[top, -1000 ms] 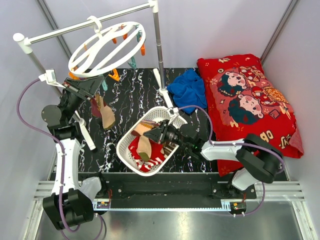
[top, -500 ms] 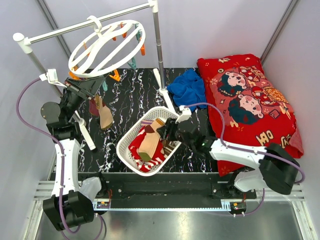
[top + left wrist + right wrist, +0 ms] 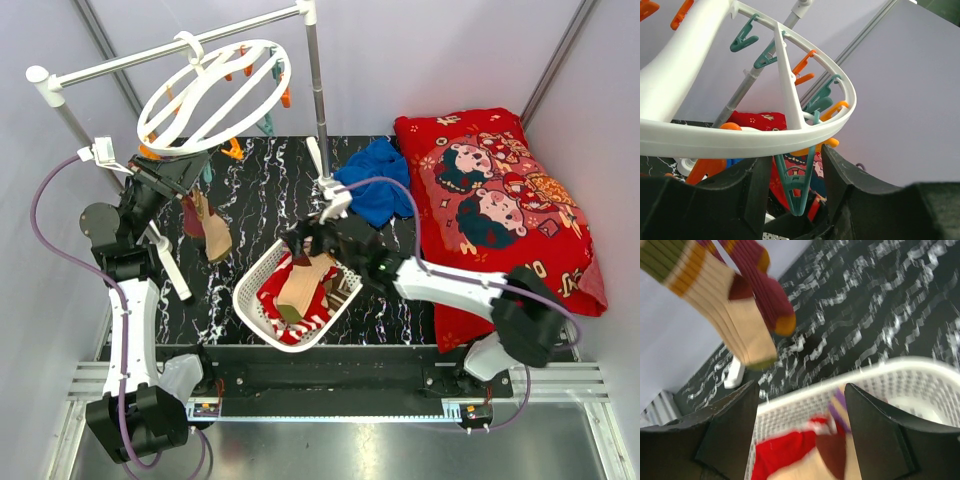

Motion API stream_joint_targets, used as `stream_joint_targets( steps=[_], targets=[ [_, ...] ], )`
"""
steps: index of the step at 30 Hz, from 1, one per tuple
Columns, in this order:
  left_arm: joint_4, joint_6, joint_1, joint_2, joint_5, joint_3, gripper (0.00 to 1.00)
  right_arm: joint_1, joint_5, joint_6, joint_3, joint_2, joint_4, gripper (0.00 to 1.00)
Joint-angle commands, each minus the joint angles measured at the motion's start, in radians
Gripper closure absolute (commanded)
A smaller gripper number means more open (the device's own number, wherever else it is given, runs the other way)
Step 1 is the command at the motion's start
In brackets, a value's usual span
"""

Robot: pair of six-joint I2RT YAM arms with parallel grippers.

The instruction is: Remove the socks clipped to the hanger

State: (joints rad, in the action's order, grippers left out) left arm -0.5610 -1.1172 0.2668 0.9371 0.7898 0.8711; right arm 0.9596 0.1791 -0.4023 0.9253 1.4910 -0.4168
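The white ring hanger (image 3: 283, 72) hangs from the rack's bar at the back left. A tan sock (image 3: 215, 238) and a maroon sock (image 3: 190, 215) dangle under its near rim, also seen in the right wrist view as the tan sock (image 3: 735, 315) and the maroon sock (image 3: 765, 290). My left gripper (image 3: 198, 160) sits just under the rim (image 3: 740, 142). It is open, its fingers straddling a teal clip (image 3: 799, 182) with gaps on both sides. My right gripper (image 3: 302, 240) hovers open and empty over the far rim of the white basket (image 3: 262, 262). More socks (image 3: 300, 285) lie in that basket.
The rack's upright pole (image 3: 320, 100) stands just behind the basket, and its white foot (image 3: 170, 265) lies at the left. A blue cloth (image 3: 378, 178) and a big red cartoon-print pillow (image 3: 495, 200) fill the right side of the black marbled table (image 3: 260, 190).
The right gripper has opened, let a tan sock fall into the basket, and drawn back toward the basket's far rim. The left jaws have widened slightly around the teal clip.
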Motion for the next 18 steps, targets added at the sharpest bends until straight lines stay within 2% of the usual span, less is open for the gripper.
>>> stream_joint_targets(
  steps=[1, 11, 13, 18],
  targets=[
    [-0.014, 0.014, 0.0, -0.027, 0.02, 0.052, 0.51, 0.001, -0.099, 0.143, 0.202, 0.132, -0.184, 0.22],
    [-0.039, -0.021, -0.008, -0.02, 0.023, 0.051, 0.48, 0.007, -0.364, 0.178, 0.451, 0.517, -0.531, 0.22],
    [-0.037, -0.023, -0.012, -0.015, 0.025, 0.057, 0.48, 0.025, -0.383, 0.204, 0.486, 0.554, -0.588, 0.22],
    [-0.031, -0.018, -0.018, -0.006, 0.026, 0.074, 0.47, 0.064, -0.369, 0.264, 0.582, 0.64, -0.6, 0.21]
  ],
)
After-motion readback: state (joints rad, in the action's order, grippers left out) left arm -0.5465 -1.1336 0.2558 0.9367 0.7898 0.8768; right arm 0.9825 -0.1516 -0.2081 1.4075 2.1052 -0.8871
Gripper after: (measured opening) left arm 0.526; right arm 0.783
